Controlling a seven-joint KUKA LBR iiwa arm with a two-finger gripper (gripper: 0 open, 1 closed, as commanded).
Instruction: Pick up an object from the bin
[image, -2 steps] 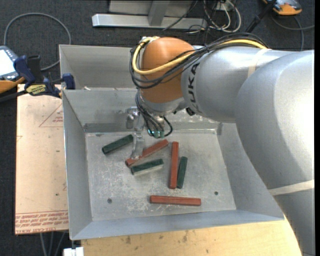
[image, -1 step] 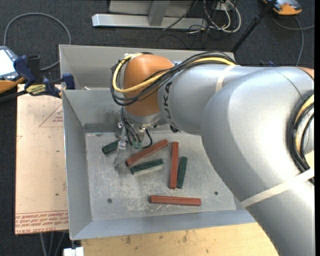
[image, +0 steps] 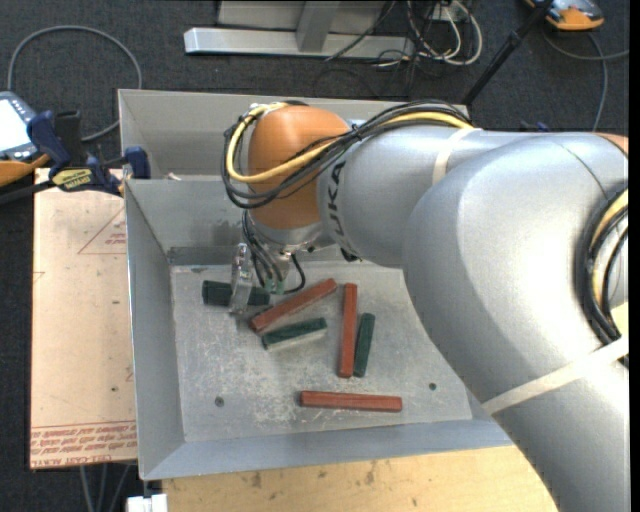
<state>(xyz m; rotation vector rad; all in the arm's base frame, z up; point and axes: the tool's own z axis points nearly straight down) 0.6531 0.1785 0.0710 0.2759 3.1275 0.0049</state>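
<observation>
My gripper (image: 246, 286) is low in the bin's back left part, under the orange wrist cover. It stands right over a short dark green block (image: 218, 293) whose middle it hides. Just to its right, a red-brown bar (image: 295, 305) lies slanted with its lower left end near the gripper. Parallel to that bar and a little nearer the front lies a dark green bar (image: 295, 333).
Further right, a red-brown bar (image: 348, 330) and a dark green bar (image: 365, 345) lie side by side, pointing front to back. Another red-brown bar (image: 350, 402) lies flat near the front wall. The arm covers the bin's right side.
</observation>
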